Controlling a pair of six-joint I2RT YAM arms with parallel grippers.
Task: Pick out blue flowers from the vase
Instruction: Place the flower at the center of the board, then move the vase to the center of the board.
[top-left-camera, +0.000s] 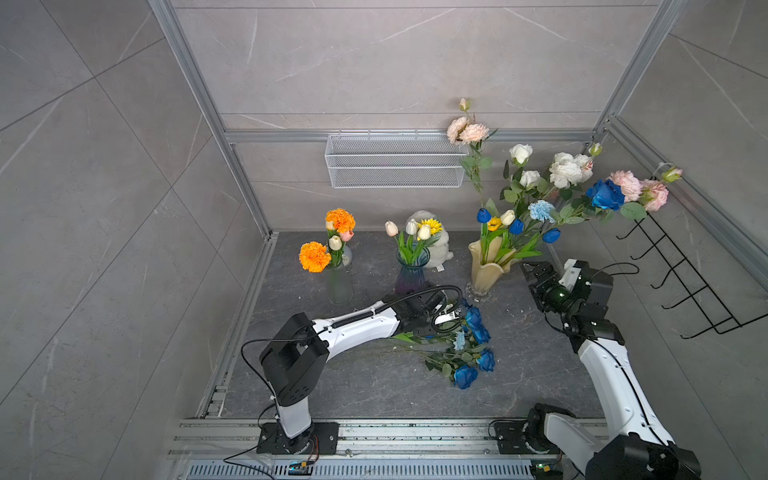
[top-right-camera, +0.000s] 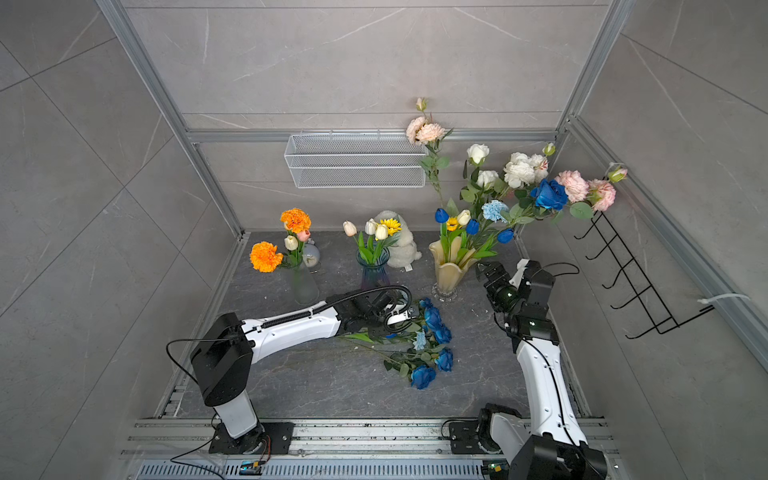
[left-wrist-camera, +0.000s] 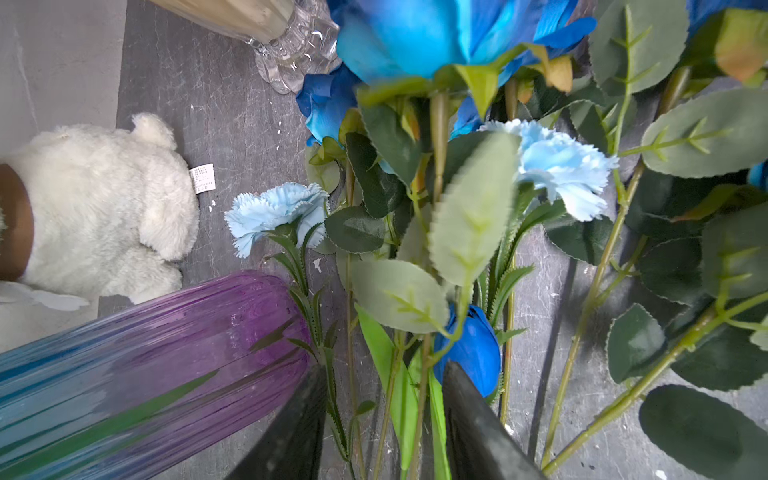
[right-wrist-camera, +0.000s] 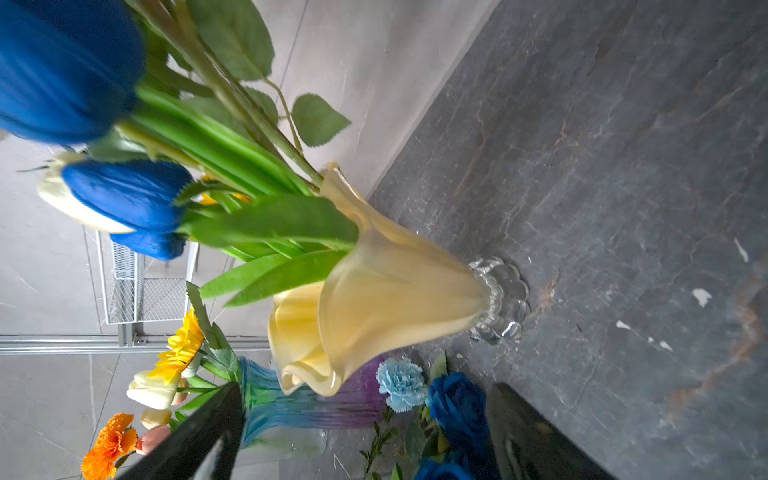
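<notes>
Nearest, in the lower centre of both top views, the left gripper (left-wrist-camera: 384, 368) lies low over the pile of blue flowers (top-left-camera: 473, 345) laid on the dark tabletop (top-left-camera: 374, 395). The left wrist view shows its jaws apart, with thin green stems (left-wrist-camera: 422, 374) and a bright leaf (left-wrist-camera: 390, 374) running between them and a blue tulip bud (left-wrist-camera: 473, 353) right against one finger. The likely trouble here is a snag. If the arm lifts away with a leaf caught on a finger, it could drag stems off the pile or sweep them against the purple-blue vase (left-wrist-camera: 166, 353) just beside the gripper, which looks tall and narrow enough to tip. Farther back, right of centre, the right gripper (top-left-camera: 530, 268) hovers just beside the cream vase (top-left-camera: 486, 270), its jaws wide apart and empty in the right wrist view. The blue flowers not yet taken stand above and beyond it: blue tulips (top-left-camera: 516, 226) close over the rim, a pale-blue carnation (top-left-camera: 541, 210) higher, and a blue rose (top-left-camera: 606, 194) farthest, toward the upper right. Their stems mingle with white and pink blooms (top-left-camera: 565, 170), so a careless pull could bring out the wrong flowers or topple the vase.
</notes>
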